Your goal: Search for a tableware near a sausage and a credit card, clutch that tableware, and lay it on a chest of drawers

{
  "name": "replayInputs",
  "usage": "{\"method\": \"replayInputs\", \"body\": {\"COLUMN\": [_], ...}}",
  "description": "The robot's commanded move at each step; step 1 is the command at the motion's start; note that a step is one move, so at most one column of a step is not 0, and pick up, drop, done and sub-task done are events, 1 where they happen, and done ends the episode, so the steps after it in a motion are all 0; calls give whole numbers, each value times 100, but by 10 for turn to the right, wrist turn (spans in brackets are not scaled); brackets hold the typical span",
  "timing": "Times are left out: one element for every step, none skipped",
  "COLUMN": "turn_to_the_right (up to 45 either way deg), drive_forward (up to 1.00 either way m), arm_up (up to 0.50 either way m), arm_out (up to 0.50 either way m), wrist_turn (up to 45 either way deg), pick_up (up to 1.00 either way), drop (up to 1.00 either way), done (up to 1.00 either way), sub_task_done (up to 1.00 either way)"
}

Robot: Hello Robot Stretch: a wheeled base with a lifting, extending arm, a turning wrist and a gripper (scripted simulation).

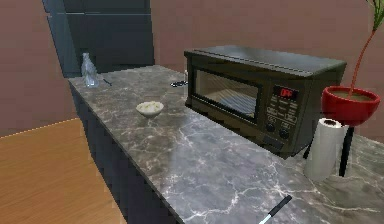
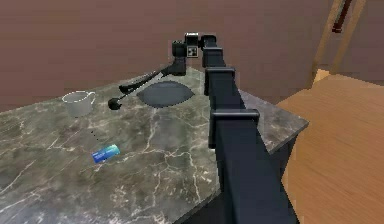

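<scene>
In the arm side view, a dark round plate lies on the marbled countertop near its far edge. A small blue card lies nearer on the same top. A pale, glassy mug with a handle sits left of the plate. My arm reaches out over the counter's right part. The gripper stretches leftward at the plate's left rim, its thin fingers low by the counter. I cannot tell whether it holds anything.
In the forward view, a black microwave stands on the counter. With it are a small pale bowl, a clear bottle, a paper towel roll, a red plant pot and a dark utensil. Wooden floor lies beyond the counter's end.
</scene>
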Motion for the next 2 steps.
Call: {"method": "replayInputs", "body": {"turn_to_the_right": [0, 0], "drive_forward": [0, 0], "arm_up": [0, 0], "arm_out": [0, 0], "wrist_turn": [450, 90], "pick_up": [0, 0], "drop": [0, 0], "done": [0, 0], "sub_task_done": [0, 0]}}
